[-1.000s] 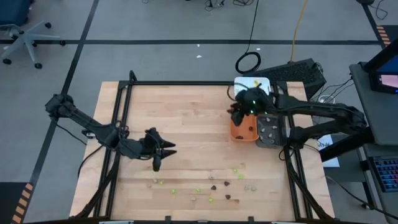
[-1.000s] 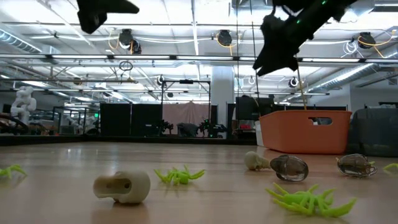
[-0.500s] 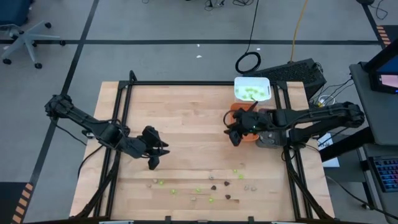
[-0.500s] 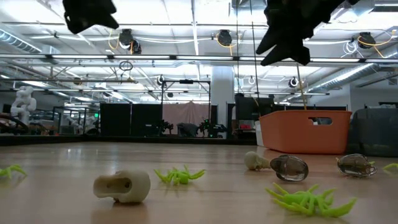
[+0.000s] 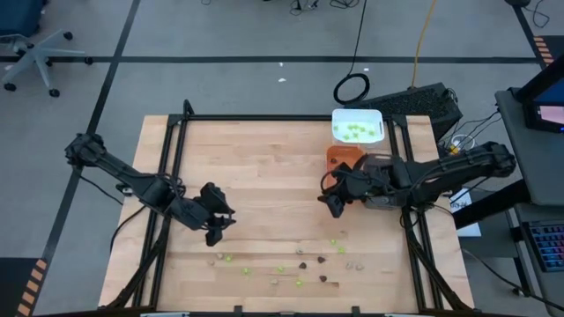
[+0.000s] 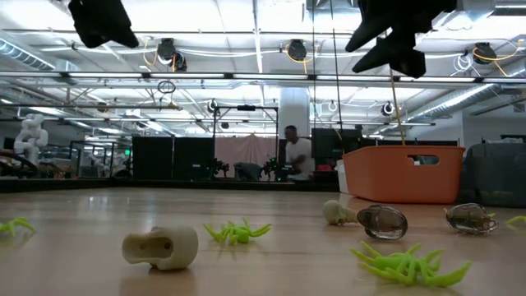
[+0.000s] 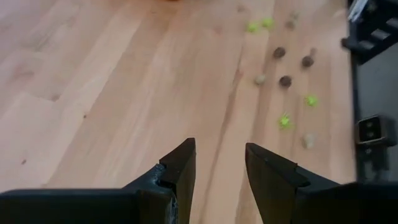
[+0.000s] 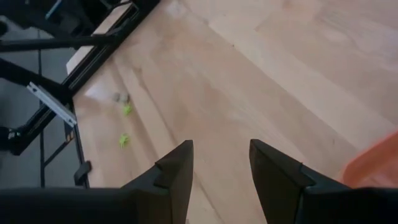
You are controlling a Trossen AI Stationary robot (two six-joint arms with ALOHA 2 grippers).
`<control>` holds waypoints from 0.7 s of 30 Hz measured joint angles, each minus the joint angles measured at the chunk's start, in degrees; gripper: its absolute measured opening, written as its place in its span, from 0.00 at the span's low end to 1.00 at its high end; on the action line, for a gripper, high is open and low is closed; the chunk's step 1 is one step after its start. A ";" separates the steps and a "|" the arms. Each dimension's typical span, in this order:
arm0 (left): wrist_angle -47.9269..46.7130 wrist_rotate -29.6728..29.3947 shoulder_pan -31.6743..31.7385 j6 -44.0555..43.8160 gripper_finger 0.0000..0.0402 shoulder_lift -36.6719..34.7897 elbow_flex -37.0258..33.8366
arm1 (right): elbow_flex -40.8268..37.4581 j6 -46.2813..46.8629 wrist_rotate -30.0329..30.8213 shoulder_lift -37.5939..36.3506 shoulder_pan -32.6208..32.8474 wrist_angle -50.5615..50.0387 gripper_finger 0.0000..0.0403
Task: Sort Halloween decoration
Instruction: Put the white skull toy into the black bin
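Both grippers are empty and up in the air, nothing held.

Decoration pieces: a loose row on the bare wood along the near edge of the table [image 5: 264, 167], green spiders [image 5: 281, 269], brown bugs [image 5: 322, 278] and pale skulls [image 5: 274, 282] mixed together. Low view shows a pale skull [image 6: 160, 247] on its side, a green spider [image 6: 237, 232] just behind it and a bigger green spider [image 6: 407, 265] further right, all flat on the wood. White tray [image 5: 357, 126] at the far right already has green bits in it; orange tray [image 5: 345, 157] sits just in front of it, partly under the right arm.

Left gripper [image 5: 212, 231]: fingers [image 7: 180, 171] parted, a clear gap of wood between them, nothing in it. It hovers above the left end of the row; the nearest pieces lie just towards the near edge from it, the rest run off to its right. It's the closer arm for that end.

Right gripper [image 5: 334, 203]: fingers [image 8: 177, 171] also apart, empty. It hangs just off the orange tray's near corner, pointed down, with the right end of the row between it and the near edge. My read: closer arm for the spider and skulls there.

Pieces are tiny against the fingers, so I'd expect either pick to need a straight drop, centred.
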 joint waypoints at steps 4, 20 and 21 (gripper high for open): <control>-4.17 0.39 0.01 -0.21 0.36 1.89 0.00 | 0.00 -1.74 0.36 0.02 1.45 0.04 0.35; -5.64 3.62 -10.86 -9.30 0.36 11.33 -0.95 | 0.02 -7.14 5.77 0.76 4.03 3.43 0.35; -5.79 3.64 -11.98 -10.99 0.36 11.34 -1.92 | 0.02 -7.84 5.18 0.74 4.03 3.41 0.35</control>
